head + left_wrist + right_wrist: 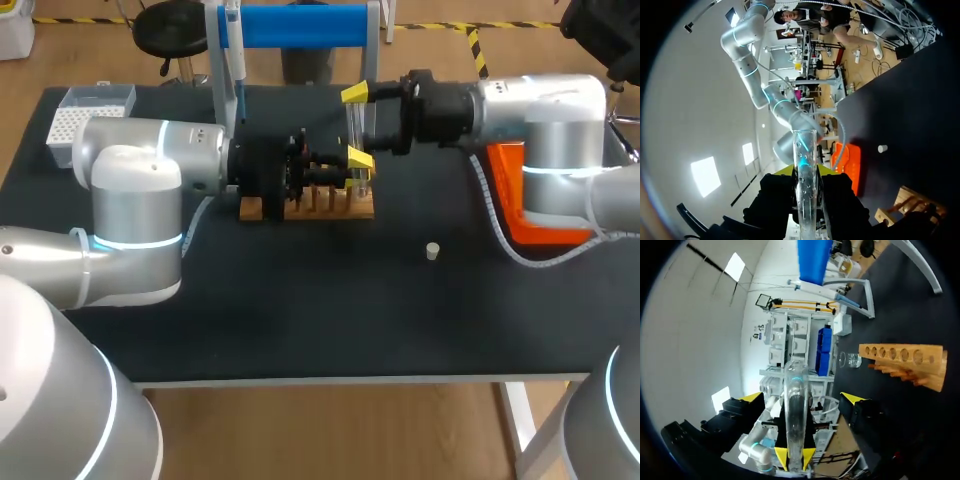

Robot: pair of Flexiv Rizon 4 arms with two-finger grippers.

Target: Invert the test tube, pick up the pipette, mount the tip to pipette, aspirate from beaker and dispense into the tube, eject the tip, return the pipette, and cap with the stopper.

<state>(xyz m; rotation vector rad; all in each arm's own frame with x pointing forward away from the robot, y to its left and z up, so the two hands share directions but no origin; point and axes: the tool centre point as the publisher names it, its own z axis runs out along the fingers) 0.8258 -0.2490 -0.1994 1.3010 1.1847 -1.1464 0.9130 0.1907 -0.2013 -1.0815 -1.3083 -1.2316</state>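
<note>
One small pale stopper point(432, 251) sits nearest, alone on the black table point(330, 310), well apart from everything else. Next back is the wooden rack point(310, 206), with the left gripper point(805, 172) above its right half. That gripper is clamped on the test tube point(805, 150): both fingers press the clear glass from two sides, and the tube lies crosswise to the fingers (its tilt relative to the table: cannot tell from these views). The right gripper point(804, 398) faces it from the other side, spread wide. Its two yellow tips straddle the tube with a clear gap on each side, neither touching the glass. In the head view the tube shows over the rack's right end, between those two tips. The orange tray point(505, 190) is on the right side of the table, partly under the right arm point(540, 130). The right wrist view also picks up a glass beaker point(850, 360) on the table just past one end of the rack. Farther back, a white tip box point(85, 120) sits at the far left corner. At the back edge the pipette point(237, 75) hangs on the stand point(300, 25), which has a blue top bar.
</note>
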